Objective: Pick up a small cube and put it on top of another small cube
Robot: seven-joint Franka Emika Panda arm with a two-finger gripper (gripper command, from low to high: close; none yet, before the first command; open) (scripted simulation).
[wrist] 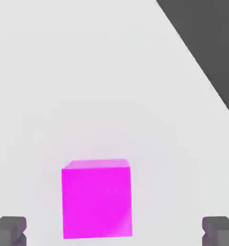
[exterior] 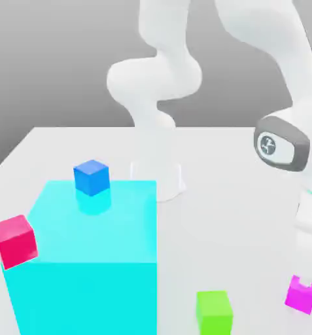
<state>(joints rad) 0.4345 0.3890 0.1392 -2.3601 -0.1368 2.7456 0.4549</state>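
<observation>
On the white table [exterior: 237,216], the largest thing seen is a huge cyan block [exterior: 86,255], well apart from the fingers toward the exterior view's left. The white Panda arm [exterior: 276,59] is seen bending down at the exterior view's right. A crimson-pink cube [exterior: 14,241] is seen at the cyan block's corner, apparently touching it, and a blue cube [exterior: 91,176] is seen on the block's top. A green cube [exterior: 214,313] is set on the table, near the fingers. The gripper [wrist: 114,230] is spread wide and nothing is grasped. The small magenta-purple cube [wrist: 97,199] is placed between the two dark fingertips [wrist: 9,230], closer to one, touching neither, resting on the table.
</observation>
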